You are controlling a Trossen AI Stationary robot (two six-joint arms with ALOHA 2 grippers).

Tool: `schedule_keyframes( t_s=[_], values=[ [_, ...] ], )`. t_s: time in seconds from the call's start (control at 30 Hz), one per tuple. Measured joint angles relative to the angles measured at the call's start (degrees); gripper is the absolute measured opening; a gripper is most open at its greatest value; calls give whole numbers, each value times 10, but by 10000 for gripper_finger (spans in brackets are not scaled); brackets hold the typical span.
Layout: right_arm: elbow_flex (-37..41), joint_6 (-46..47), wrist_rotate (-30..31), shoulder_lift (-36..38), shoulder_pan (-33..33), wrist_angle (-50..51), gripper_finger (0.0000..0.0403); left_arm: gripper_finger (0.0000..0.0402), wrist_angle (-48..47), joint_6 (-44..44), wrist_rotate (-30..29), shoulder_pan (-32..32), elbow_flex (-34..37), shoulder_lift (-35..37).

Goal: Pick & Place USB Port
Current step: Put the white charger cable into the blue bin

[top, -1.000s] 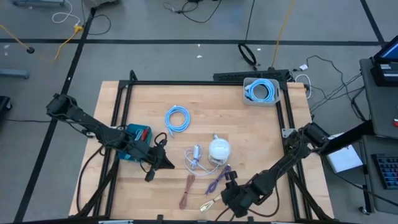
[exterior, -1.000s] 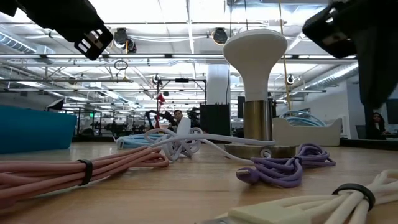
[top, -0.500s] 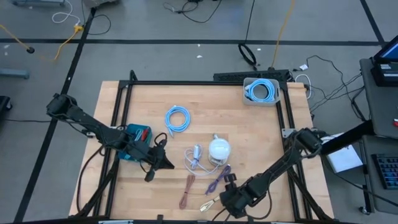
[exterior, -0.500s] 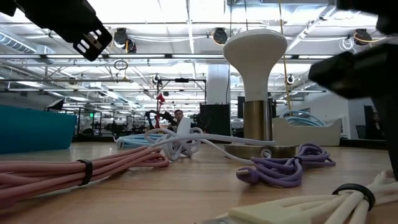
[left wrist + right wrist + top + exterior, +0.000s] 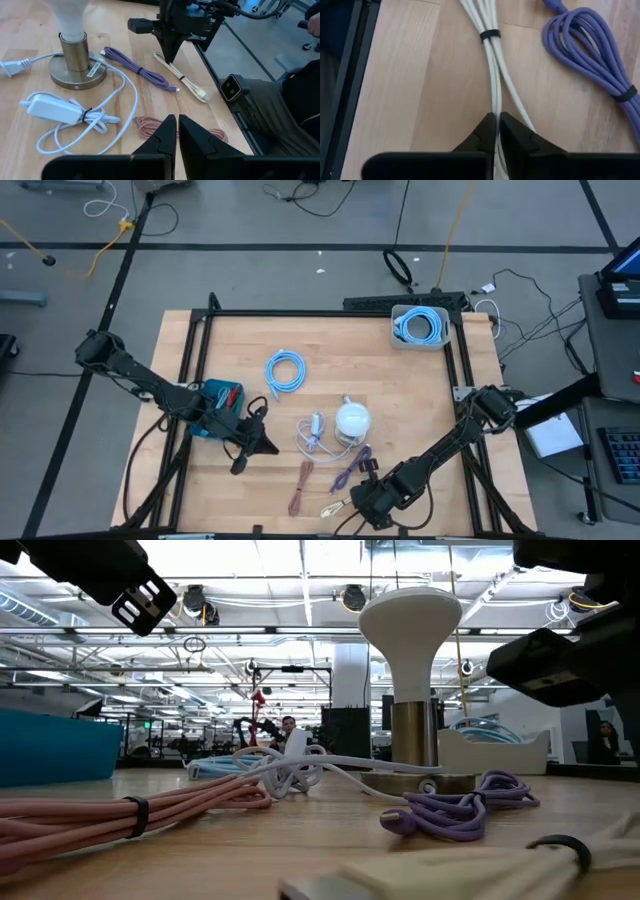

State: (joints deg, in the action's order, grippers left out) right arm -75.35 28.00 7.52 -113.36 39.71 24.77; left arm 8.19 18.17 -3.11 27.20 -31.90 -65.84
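**A:** So how far along is this one? Looks barely started to me.

**B:** Pretty much. The right gripper point(image 5: 495, 131) is down at about 6 o'clock on the table point(image 5: 420, 395), its fingers pinched around the cream USB cable point(image 5: 496, 75). The low view has the near end of that cable looking tipped up off the wood, so I'd guess the pick is just happening. Nothing's been carried anywhere yet.

**A:** And the drop-off?

**B:** My guess is the teal bin over at 9 o'clock, which already has cables in it. That's well apart from the grab spot, so the whole carry and release is still left.

**A:** Other cables?

**B:** Purple cable point(image 5: 351, 467) and pink cable point(image 5: 301, 486) lie untouched near 6, the blue coil point(image 5: 285, 370) sits around 11, and the lamp point(image 5: 352, 420) is mid-table.

**A:** Left arm?

**B:** The left gripper point(image 5: 177, 131) waits near 8 o'clock, fingers together, holding nothing.
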Motion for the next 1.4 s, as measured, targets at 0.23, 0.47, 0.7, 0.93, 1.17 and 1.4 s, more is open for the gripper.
schedule_keyframes(
  t_s=[0.23, 0.47, 0.7, 0.93, 1.17, 1.4],
  values=[
    [1, -5, 40, 38, 7, -32, 3, 21, 1, 1, 0, 0, 0, 0],
    [1, -141, 181, 123, 24, -164, 1, 21, 7, 2, -55, 1, 0, 12],
    [0, -348, 384, 166, 21, -304, 1, 21, -129, 43, -304, 31, 0, 106],
    [0, -572, 358, 166, -35, -535, 1, 21, -214, -107, -768, 168, 14, 142],
    [0, -554, 219, 166, -134, -573, 0, 21, -42, -272, -733, 217, 14, 125],
    [1, -463, 104, 149, -189, -545, 0, 23, 166, -473, -519, 229, 14, 87]
  ],
)
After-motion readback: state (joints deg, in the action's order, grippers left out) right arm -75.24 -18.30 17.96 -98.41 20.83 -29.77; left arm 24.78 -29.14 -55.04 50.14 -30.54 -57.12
